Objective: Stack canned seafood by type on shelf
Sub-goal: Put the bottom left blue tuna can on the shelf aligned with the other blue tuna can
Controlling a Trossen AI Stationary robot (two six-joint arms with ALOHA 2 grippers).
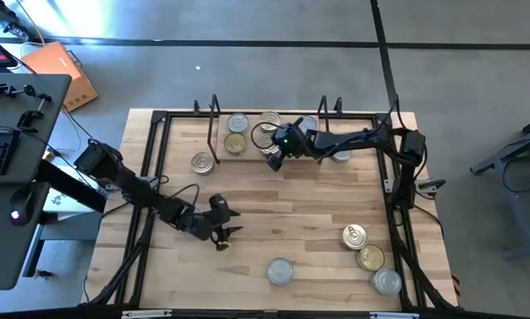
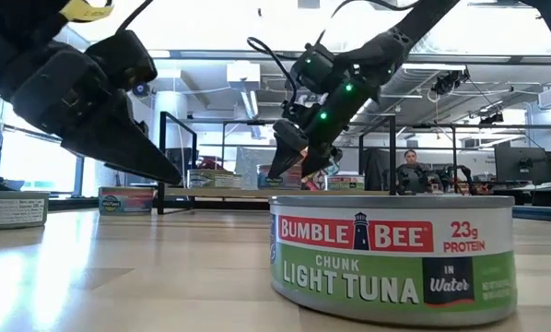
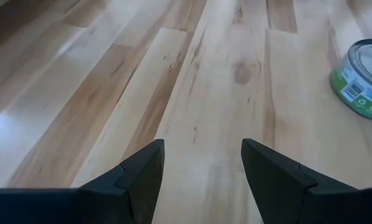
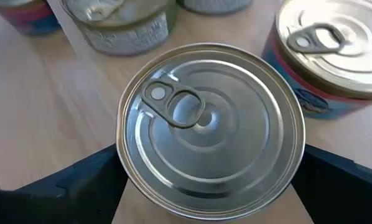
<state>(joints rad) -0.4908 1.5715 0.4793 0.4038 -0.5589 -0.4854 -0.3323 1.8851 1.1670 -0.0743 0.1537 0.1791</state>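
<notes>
- Right tool (image 4: 208, 186) stands released around a ring-pull tin (image 4: 208, 121) on the shelf (image 1: 216, 133): lift straight up, clear of neighbouring tins.
- Left tool (image 3: 201, 165) waits part-open, empty, over the desk (image 3: 223, 74).

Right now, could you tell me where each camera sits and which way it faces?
High: overhead, straight down on table, both arms.
Low: at tabletop height, level across; tuna tin close up, both arms above.
Left wrist: past open left gripper at bare wood.
Right wrist: down on ring-pull tin between the open right gripper's fingers.
Shared: high and low both show right gripper at shelf.
</notes>
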